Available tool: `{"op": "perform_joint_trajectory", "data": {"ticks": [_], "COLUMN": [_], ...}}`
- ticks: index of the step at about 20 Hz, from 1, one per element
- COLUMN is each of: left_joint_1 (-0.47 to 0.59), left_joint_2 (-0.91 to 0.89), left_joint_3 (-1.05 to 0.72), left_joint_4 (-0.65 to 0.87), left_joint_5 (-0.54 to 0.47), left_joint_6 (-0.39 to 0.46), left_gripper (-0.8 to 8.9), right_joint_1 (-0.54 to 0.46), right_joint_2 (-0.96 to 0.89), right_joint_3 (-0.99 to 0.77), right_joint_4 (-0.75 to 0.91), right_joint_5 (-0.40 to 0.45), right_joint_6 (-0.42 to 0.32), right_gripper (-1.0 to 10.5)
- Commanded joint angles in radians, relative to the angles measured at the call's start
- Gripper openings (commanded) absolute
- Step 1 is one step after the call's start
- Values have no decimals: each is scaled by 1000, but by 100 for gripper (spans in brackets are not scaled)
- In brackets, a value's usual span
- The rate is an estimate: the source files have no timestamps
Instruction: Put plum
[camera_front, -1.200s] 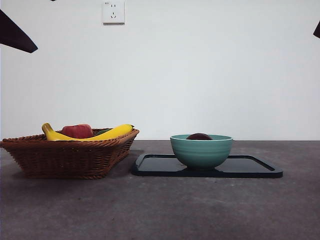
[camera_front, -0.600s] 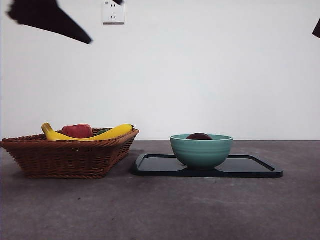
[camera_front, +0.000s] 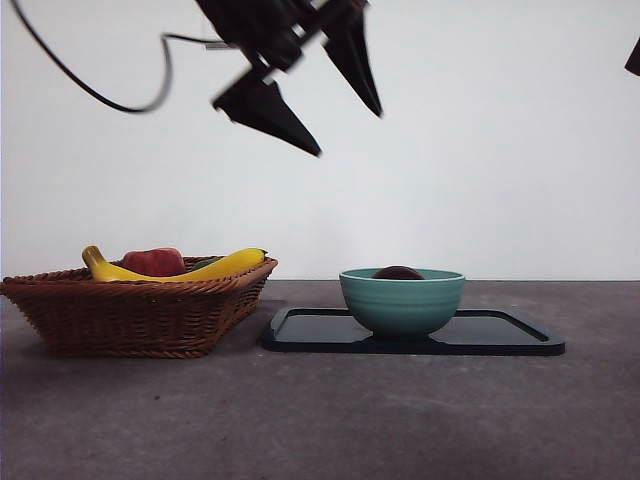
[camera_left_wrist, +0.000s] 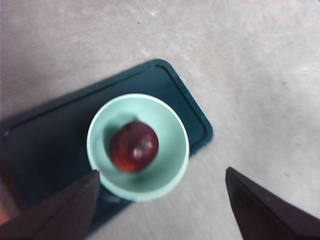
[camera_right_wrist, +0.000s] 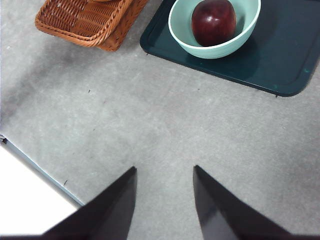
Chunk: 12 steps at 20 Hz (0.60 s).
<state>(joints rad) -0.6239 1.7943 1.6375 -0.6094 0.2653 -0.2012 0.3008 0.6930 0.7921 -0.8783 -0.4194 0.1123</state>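
The plum (camera_front: 398, 273) is dark maroon and lies inside a pale green bowl (camera_front: 402, 302) that stands on a dark tray (camera_front: 500, 336). My left gripper (camera_front: 350, 135) hangs open high above the table, up and to the left of the bowl. In its wrist view the plum (camera_left_wrist: 134, 146) sits in the bowl (camera_left_wrist: 170, 167) well below and between the spread jaws of the left gripper (camera_left_wrist: 161, 171). My right gripper (camera_right_wrist: 164, 168) is open over bare table, away from the plum (camera_right_wrist: 213, 21); in the front view it shows only as a black tip (camera_front: 634, 58).
A wicker basket (camera_front: 130, 312) stands left of the tray and holds a yellow banana (camera_front: 225, 265) and a red apple-like fruit (camera_front: 155, 262). The basket (camera_right_wrist: 85, 20) and the tray (camera_right_wrist: 280, 60) also appear in the right wrist view. A wall socket is hidden behind the left arm.
The left arm has swung in from the top left corner toward the middle and now hangs high near the bowl. The fruit, bowl and basket have not moved.
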Motion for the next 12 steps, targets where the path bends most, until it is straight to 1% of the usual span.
{"op": "perform_joint_trajectory", "data": {"ticks": [1, 6, 12], "left_joint_1": [-26, -64, -95], "left_joint_2": [90, 232, 326], "left_joint_3": [77, 151, 155], "left_joint_4": [4, 10, 57], "left_joint_5": [-22, -76, -153], "left_joint_6": [5, 36, 85], "left_gripper": [403, 403, 403], "right_joint_1": [5, 5, 5], "right_joint_2": [3, 3, 3], "right_joint_3": [8, 8, 8], "right_joint_4": [10, 10, 10], "right_joint_5": [-2, -2, 0], "right_joint_6": [8, 8, 8], "right_gripper": [181, 181, 181]}}
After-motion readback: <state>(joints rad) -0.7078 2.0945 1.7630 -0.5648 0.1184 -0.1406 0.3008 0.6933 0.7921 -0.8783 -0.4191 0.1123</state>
